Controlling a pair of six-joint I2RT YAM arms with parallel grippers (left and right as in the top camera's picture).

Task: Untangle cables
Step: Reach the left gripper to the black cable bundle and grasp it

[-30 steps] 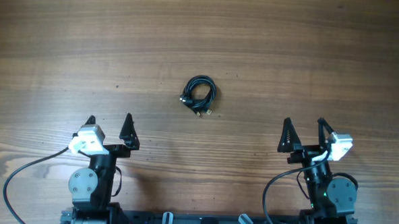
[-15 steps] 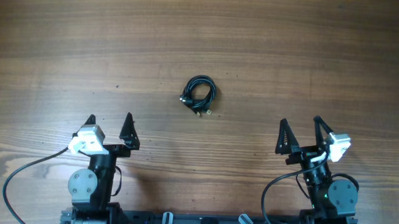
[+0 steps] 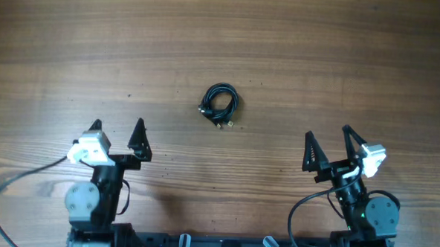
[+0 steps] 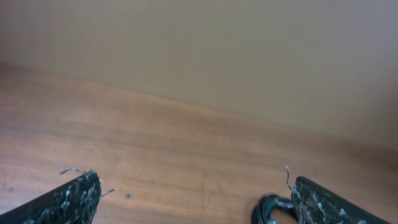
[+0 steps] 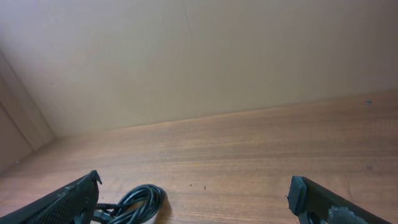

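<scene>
Overhead first: the cables (image 3: 220, 106) sit as 1 small coiled knot mid-table, plugs poking out at its near side, and the table (image 3: 342, 54) shows open wood grain on all sides of it. The left gripper (image 3: 117, 126) is at the near left, jaws spread wide, holding nothing, well apart from the knot. The right gripper (image 3: 327, 134) is at the near right, also spread wide and holding nothing, just as far off. Each wrist carries a white camera (image 3: 92, 146), and a thin black lead (image 3: 24, 186) loops from the left wrist's camera toward the near edge. A dark rail (image 3: 222, 246) runs along that edge between the 2 bases.

Over to the left wrist: 2 black fingers (image 4: 68, 199) frame the bottom corners, far apart. The cables (image 4: 270, 210) peek in at the bottom right, tucked against the right finger, which hides their right edge. Beyond lies wood, then a plain beige wall (image 4: 249, 50).

Now the right wrist: its fingers (image 5: 323, 202) are again set wide at the corners. The cables (image 5: 140, 202) show at the bottom left as a glossy loop, just beside the left finger, which cuts off their left end. Wood stretches to the far wall (image 5: 217, 56).
</scene>
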